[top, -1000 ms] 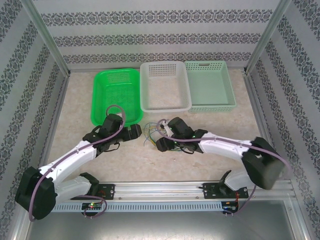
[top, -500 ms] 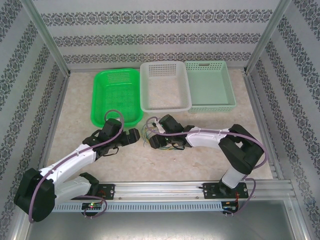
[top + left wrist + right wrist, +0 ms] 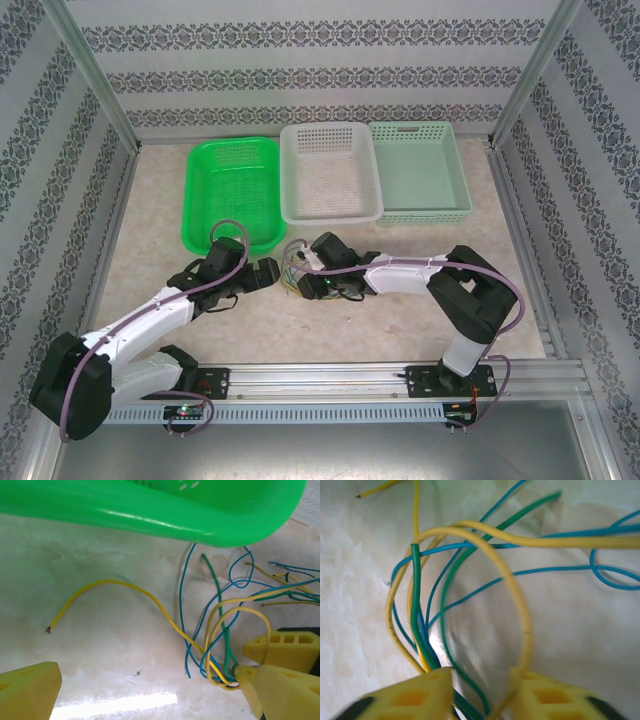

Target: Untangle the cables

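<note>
Yellow, green and blue cables (image 3: pixel 217 672) lie in a crossed knot on the marbled table (image 3: pixel 100 645), just beside the near rim of the green basket (image 3: pixel 150 505), with one yellow strand running off alone to the side. Right gripper (image 3: pixel 480 680): jaws parted and straddling the bundle, a yellow loop brushing one finger and the green and blue strands lying against the other; no pinch is evident. Left gripper (image 3: pixel 150 680): jaws spread wide, holding nothing, low over the table next to the knot.
</note>
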Tool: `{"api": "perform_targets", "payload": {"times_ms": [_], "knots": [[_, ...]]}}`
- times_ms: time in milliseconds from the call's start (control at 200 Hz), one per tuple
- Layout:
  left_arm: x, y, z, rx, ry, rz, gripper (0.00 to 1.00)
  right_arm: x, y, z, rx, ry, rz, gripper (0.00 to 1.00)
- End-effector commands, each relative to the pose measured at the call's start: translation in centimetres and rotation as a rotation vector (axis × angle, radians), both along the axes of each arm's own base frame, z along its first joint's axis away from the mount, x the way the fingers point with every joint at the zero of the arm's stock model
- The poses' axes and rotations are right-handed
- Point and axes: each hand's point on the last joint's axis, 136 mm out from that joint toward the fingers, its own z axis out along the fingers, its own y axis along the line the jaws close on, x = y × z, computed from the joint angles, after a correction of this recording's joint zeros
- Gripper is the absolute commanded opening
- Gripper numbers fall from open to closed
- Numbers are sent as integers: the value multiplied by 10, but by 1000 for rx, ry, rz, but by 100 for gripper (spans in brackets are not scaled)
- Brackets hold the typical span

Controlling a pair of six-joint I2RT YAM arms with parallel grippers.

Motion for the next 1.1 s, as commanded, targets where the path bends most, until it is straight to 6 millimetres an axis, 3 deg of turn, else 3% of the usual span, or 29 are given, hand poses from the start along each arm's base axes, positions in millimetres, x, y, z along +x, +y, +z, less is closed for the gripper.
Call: {"api": "perform_targets", "payload": {"times_ms": [0, 120, 275, 380, 470, 595, 739, 934, 1099], "knots": [[7, -3, 6, -16, -18, -2, 100, -4, 7, -2, 4, 14, 23, 13], [7, -4, 6, -20, -14, -5, 100, 0, 2, 0, -3, -9, -13, 0], [4, -8, 1, -17, 17, -39, 100, 5, -15, 20, 12, -72, -75, 0], [4, -22, -1, -43, 32, -106, 100, 8, -30, 32, 23, -92, -123, 0], [4, -40, 1, -74, 32, -177, 100, 8, -41, 38, 20, -89, -160, 7], [2, -62, 3, -71, 23, -273, 99, 9, -44, 61, 97, -106, -191, 31], [4, -80, 12, -80, -21, -331, 97, 11, -57, 75, 114, -122, -245, 44], [5, -96, 21, -104, -60, -383, 93, 12, -104, 49, 16, -42, -393, 49], [5, -97, 28, -106, -91, -396, 90, 8, -135, 37, 22, 6, -504, 55]]}}
